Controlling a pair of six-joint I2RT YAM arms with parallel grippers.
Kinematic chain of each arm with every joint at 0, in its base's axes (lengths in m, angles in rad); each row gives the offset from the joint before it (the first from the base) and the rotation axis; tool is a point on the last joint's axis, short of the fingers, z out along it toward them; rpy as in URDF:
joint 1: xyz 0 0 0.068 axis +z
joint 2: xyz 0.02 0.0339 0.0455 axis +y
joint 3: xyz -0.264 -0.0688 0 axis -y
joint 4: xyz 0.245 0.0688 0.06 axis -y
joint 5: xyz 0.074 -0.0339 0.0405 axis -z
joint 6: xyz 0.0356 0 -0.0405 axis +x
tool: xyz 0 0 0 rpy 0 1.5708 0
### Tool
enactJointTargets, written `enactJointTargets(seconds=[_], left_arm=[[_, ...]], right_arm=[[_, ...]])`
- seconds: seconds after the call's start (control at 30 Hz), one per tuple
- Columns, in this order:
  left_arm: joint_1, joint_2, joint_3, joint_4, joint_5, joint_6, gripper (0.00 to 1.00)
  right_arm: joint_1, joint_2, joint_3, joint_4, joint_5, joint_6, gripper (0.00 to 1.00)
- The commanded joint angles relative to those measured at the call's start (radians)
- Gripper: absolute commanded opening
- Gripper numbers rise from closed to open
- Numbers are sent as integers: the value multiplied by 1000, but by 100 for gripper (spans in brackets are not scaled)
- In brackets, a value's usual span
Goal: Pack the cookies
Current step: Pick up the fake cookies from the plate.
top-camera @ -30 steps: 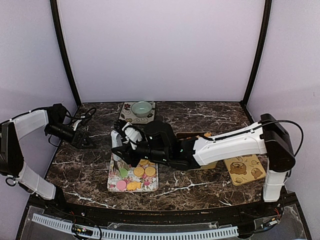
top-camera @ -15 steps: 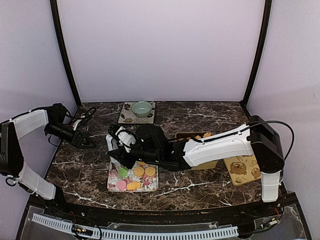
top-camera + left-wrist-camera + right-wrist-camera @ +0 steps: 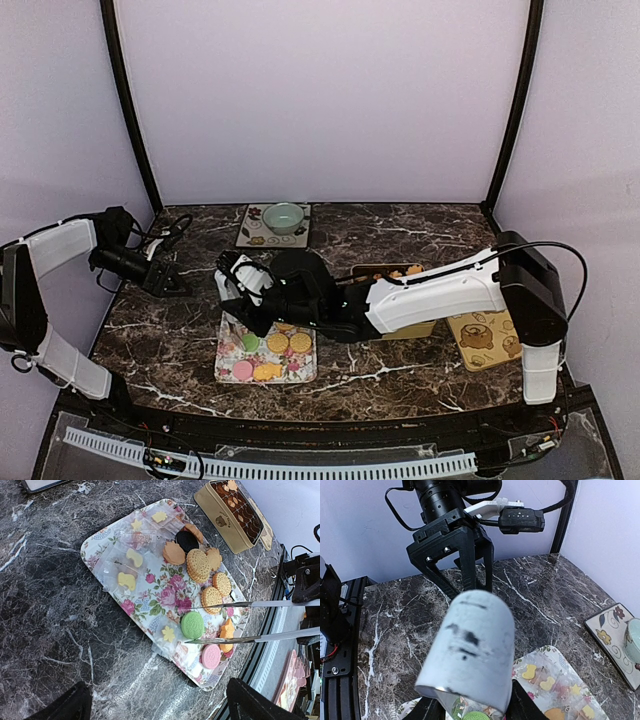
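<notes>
The cookies lie on a floral tray: golden rounds, a dark one, a green one and a pink one. My right gripper hangs over the tray's far left part, shut on white-handled metal tongs. In the left wrist view the two tong blades reach in from the right, their tips either side of the green cookie. I cannot tell whether they touch it. My left gripper is open and empty, left of the tray, pointing at it.
An open tin holding some cookies stands right of the tray, mostly under the right arm. Its bear-print lid lies further right. A green bowl sits on a patterned mat at the back. Clear packets of small yellow biscuits cover the tray's far end.
The right arm has shifted only slightly with the tongs, staying over the tray's left side. The left arm has not moved.
</notes>
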Motion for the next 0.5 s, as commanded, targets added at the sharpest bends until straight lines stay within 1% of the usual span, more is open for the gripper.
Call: enactJointTargets(seconds=[0.0,0.17,0.47], left_arm=[[-3,-5,20,-22,19,6,97],[-4,-3,23,-22,19,6,97],[-4,-2,20,-19,22,6,97]], right_arm=[[3,-1,36,31,23,-22,40],[0,8,49,16,23,-26,40],[-3,16,-2,42,8,28,37]])
